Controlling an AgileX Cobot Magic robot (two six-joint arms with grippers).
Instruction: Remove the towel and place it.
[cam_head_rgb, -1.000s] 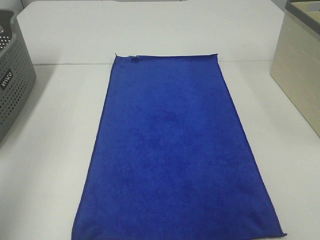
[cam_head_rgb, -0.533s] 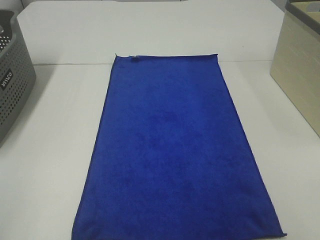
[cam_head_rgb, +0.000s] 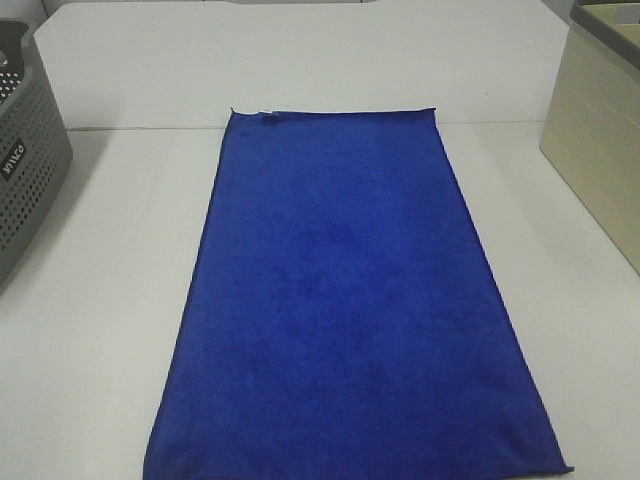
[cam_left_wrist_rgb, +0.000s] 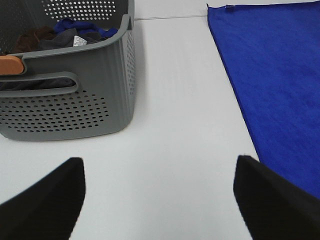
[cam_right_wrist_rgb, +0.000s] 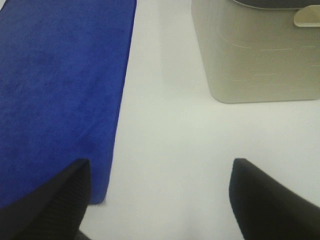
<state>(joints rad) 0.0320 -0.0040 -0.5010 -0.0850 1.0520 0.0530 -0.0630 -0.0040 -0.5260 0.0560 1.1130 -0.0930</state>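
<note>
Grey perforated plastic basket (cam_head_rgb: 25, 150), left table edge: raised lettering on its side, too small to be read; dark clothes and a white tag are held inside. Left gripper (cam_left_wrist_rgb: 157, 192): fingers spread apart, nothing held. Deep royal-blue plush towel (cam_head_rgb: 345, 300): laid flat mid-table, unchanged from earlier frames. Right gripper (cam_right_wrist_rgb: 157, 195): fingers apart, nothing held. Beige ribbed plastic bin (cam_head_rgb: 600, 140): right edge.

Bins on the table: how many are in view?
2. A grey perforated basket stands at the table's left edge, left of the towel, with clothes inside. A beige bin stands at the right edge. Others may lie outside the frame.
</note>
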